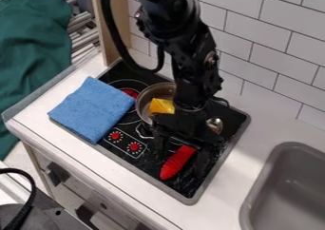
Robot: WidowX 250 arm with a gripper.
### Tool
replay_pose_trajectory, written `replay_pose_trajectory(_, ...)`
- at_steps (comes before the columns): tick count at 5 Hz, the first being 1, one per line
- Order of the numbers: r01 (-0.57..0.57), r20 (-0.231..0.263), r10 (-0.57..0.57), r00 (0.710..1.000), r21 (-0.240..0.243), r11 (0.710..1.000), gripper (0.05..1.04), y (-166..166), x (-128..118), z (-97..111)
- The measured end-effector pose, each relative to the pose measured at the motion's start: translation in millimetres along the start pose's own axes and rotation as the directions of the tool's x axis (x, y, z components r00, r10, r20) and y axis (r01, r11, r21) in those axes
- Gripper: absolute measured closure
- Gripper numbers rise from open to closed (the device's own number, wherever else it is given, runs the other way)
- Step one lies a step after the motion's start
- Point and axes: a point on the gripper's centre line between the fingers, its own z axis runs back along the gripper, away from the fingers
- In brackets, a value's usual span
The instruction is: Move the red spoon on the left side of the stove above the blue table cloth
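Blue cloth [92,109] covers the left corner of the black stove [192,198] and laps over its front rim. Just beside it stands a metal pot [145,95] with a yellow thing [162,106] in it, between the cloth and the far part of the red spoon [177,162]. That spoon lies slantwise on the stove's right half, red handle toward the front, partly hidden by the gripper [181,159]. The gripper hangs over it, its fingers spread to either side of the handle. Two red knobs [115,136] sit near the front rim; a grey sink [277,152] lies off to the right.
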Motion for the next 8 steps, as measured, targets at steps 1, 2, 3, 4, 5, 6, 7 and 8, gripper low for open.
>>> replay_pose_trajectory(1,-0.019,0.010,0.018,1.000,0.019,1.000,0.082,1.6,6.3,-6.5)
replay_pose_trajectory(2,-0.015,0.027,0.014,1.000,0.035,0.999,0.082,1.0,14.0,-13.6)
replay_pose_trajectory(3,-0.009,0.034,0.007,0.999,0.048,0.999,0.133,2.3,17.0,-14.3)
replay_pose_trajectory(4,0.000,0.055,-0.004,0.998,0.068,0.998,0.406,-1.2,18.1,-14.8)
replay_pose_trajectory(5,0.001,0.056,-0.005,0.998,0.069,0.998,0.656,-1.1,18.1,-14.8)
replay_pose_trajectory(6,0.001,0.056,-0.005,0.998,0.069,0.998,0.722,-1.7,15.7,-14.2)
replay_pose_trajectory(7,0.012,0.025,-0.015,1.000,0.105,0.994,0.733,-2.8,2.3,-8.2)
replay_pose_trajectory(8,0.033,0.091,-0.044,0.995,0.115,0.993,0.734,-12.0,5.6,24.6)
